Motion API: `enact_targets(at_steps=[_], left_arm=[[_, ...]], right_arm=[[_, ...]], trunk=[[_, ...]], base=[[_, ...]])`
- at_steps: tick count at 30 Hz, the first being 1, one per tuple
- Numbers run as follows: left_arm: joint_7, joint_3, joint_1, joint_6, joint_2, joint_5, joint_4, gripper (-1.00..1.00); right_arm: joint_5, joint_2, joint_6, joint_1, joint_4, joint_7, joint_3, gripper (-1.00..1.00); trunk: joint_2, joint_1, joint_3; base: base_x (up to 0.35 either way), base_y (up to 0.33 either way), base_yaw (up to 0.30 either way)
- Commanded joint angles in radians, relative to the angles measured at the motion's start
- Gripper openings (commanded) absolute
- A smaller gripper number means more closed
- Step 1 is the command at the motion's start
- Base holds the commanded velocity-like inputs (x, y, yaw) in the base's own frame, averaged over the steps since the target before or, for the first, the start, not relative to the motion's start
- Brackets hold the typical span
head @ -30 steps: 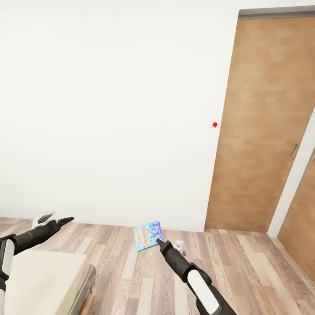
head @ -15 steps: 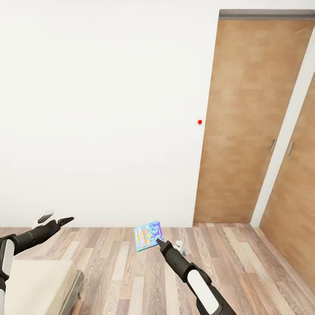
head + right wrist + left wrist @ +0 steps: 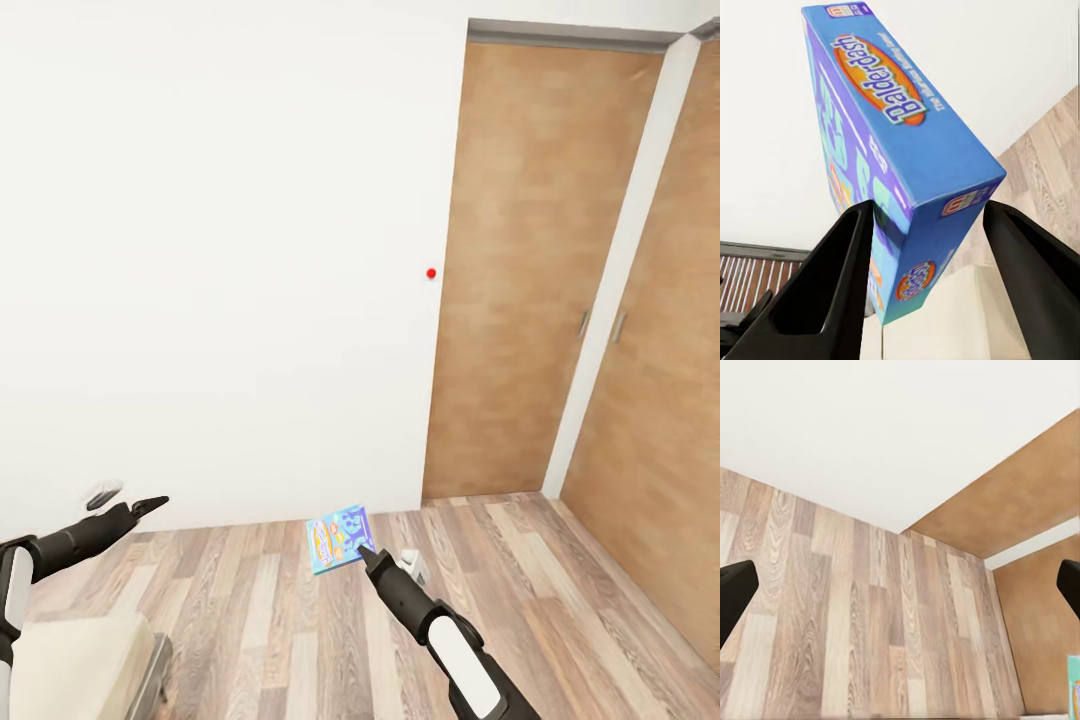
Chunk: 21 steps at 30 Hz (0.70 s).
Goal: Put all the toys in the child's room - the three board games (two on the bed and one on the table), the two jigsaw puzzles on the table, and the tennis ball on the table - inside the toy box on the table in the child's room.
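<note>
My right gripper is shut on a blue board game with orange-yellow art, held tilted in the air over the wood-plank floor. In the right wrist view the box reads "Balderdash" and sits clamped between the two black fingers. My left gripper hangs open and holds nothing at the left. Its fingertips stand far apart in the left wrist view, where an edge of the board game also peeks in. A corner of the beige bed shows at the lower left.
A white wall with a small red dot faces me. Two brown wooden doors stand at the right, with a white post between them. Wood-plank floor lies open ahead. Brown window slats appear in the right wrist view.
The whole view has swung to the right: the doors have slid left and the bed has slipped further out at the lower left. Both arms keep their pose, with the board game still gripped.
</note>
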Motion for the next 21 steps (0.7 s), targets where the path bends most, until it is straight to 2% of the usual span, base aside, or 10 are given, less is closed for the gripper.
enact_targets(at_steps=[1, 10, 21], left_arm=[[-0.004, 0.002, 0.0, 0.007, 0.0, 0.001, 0.0, 1.0], [-0.004, 0.002, 0.0, 0.008, 0.0, 0.001, 0.0, 1.0], [-0.004, 0.002, 0.0, 0.008, 0.0, 0.001, 0.0, 1.0]], right_arm=[[-0.009, 0.0, 0.004, 0.0, 0.0, 0.002, 0.0, -1.0], [-0.009, 0.0, 0.004, -0.001, 0.0, 0.002, 0.0, -1.0], [-0.009, 0.001, 0.004, -0.001, 0.0, 0.002, 0.0, -1.0]], trunk=[[-0.001, 0.0, -0.001], [-0.001, 0.0, -0.01], [-0.001, 0.0, -0.02]], base=[[0.0, 0.227, -0.209], [0.0, 0.22, -0.209], [0.0, 0.078, -0.209]])
